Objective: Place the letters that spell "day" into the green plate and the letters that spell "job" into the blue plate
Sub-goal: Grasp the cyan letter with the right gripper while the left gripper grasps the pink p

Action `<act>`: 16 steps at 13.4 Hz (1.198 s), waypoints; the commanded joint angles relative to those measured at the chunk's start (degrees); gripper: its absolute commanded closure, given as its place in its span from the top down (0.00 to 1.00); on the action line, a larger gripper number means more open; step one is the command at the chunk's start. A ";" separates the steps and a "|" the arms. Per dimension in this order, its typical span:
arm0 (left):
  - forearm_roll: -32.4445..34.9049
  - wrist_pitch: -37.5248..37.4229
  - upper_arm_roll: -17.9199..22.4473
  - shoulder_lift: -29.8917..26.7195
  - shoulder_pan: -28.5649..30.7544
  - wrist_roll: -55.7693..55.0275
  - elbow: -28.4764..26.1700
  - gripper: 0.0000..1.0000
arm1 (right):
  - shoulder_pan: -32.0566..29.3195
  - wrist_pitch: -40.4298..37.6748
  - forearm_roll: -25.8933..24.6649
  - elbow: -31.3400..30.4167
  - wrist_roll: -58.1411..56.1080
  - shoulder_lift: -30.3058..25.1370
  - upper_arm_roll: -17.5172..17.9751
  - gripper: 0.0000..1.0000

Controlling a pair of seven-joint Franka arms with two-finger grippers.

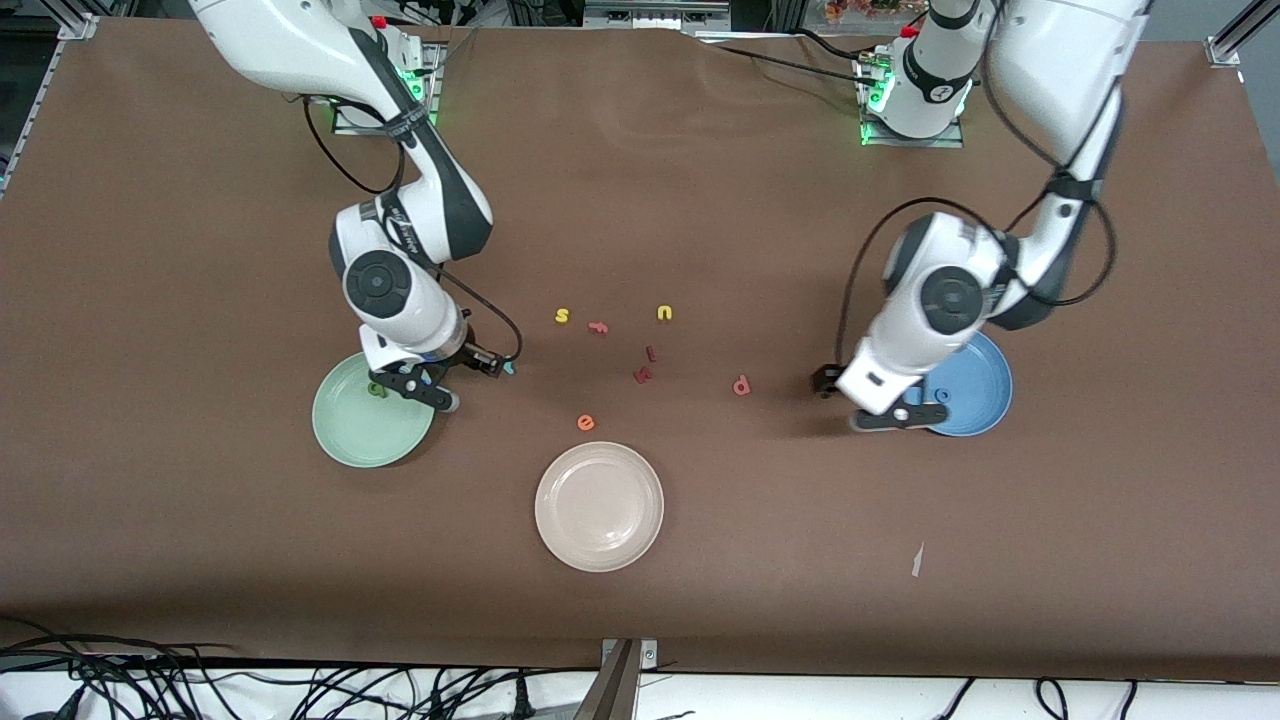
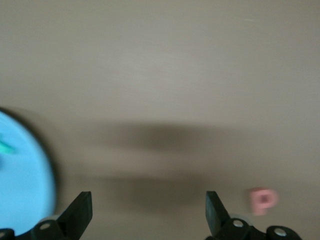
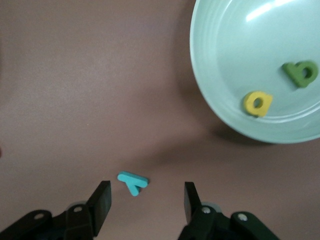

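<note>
Brown table (image 1: 700,200) spreads wide, its edges far from everything. Over the green plate's (image 1: 350,440) rim hangs the right hand (image 3: 145,200), fingers apart, empty; the teal "y" (image 3: 133,182) lies on bare table beside that plate, which holds the dark green letter (image 3: 301,73) and the yellow one (image 3: 257,103). Beside the blue plate (image 1: 985,400) hangs the left hand (image 2: 149,210), spread open, the salmon letter (image 1: 741,386) lying on open table nearby.

Beige plate (image 1: 599,506) – orange "e" (image 1: 586,422) just beside.
</note>
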 commanded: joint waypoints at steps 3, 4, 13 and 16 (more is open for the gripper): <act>0.18 -0.76 0.63 9.43 -6.74 -12.81 11.04 1.00 | 1.22 5.04 0.34 -0.22 7.32 3.11 -0.15 0.70; 0.27 -0.67 0.63 10.48 -7.27 -13.96 11.66 1.00 | 1.66 6.01 0.34 -0.39 8.65 3.73 -0.24 0.70; 0.18 0.03 0.63 14.27 -10.08 -21.35 11.84 0.79 | 2.72 10.94 0.34 -5.05 11.12 4.53 -0.15 0.69; 0.18 0.12 0.63 14.54 -10.53 -22.59 12.28 0.56 | 2.81 12.87 0.34 -5.93 11.91 4.53 -0.06 0.67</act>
